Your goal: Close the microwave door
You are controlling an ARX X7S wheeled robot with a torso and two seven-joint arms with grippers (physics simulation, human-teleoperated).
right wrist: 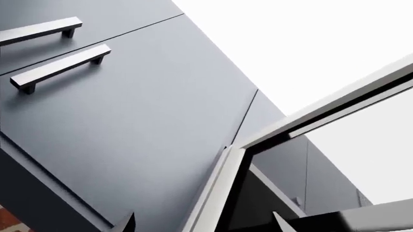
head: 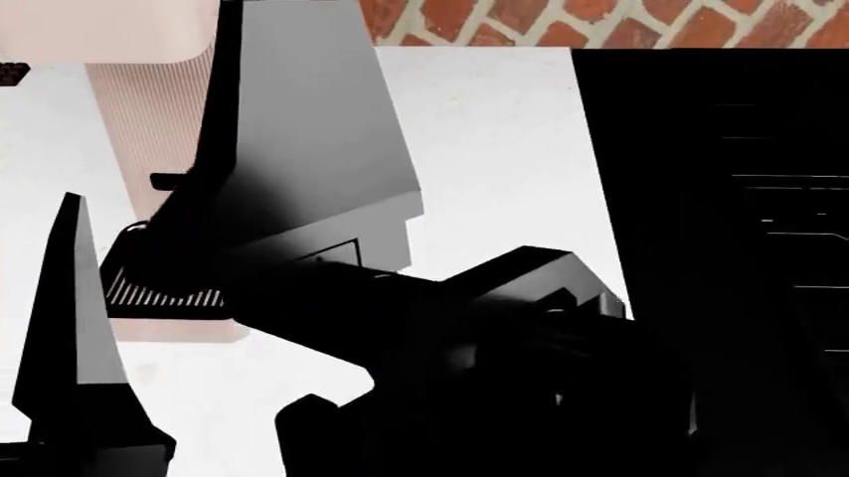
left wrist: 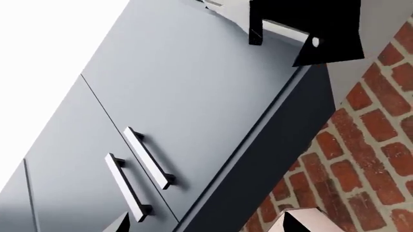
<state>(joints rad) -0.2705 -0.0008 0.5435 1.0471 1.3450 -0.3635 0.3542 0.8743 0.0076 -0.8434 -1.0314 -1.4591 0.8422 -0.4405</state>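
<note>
Overhead in the left wrist view runs a bank of dark grey cabinets (left wrist: 187, 92), two doors meeting at a seam, each carrying a brushed metal bar handle (left wrist: 150, 158); the two handles sit side by side near that seam. Red brick wall (left wrist: 374, 145) shows beyond the cabinet's edge. Dark angular shapes cross one corner of this picture, and only small fingertip slivers of the left gripper (left wrist: 213, 223) show at the edge (too little to tell whether its jaws are parted or closed).

From the head camera, a white countertop (head: 504, 149) stretches ahead with a strip of brick wall along the far edge. A pale pink appliance (head: 146, 129) stands at the left. Black arm links (head: 438, 338) fill the middle and lower part, hiding most of what lies beneath. A large black mass (head: 717, 229) occupies the right side; I cannot tell whether it is the microwave body.

Through the right wrist camera the same grey cabinets and paired handles appear above. Close in front stands the microwave door (right wrist: 258, 159), its light metallic frame and dark pane angled open, away from the cabinet faces. Two dark fingertips of the right gripper (right wrist: 203, 223) show well apart, jaws spread, holding nothing.
</note>
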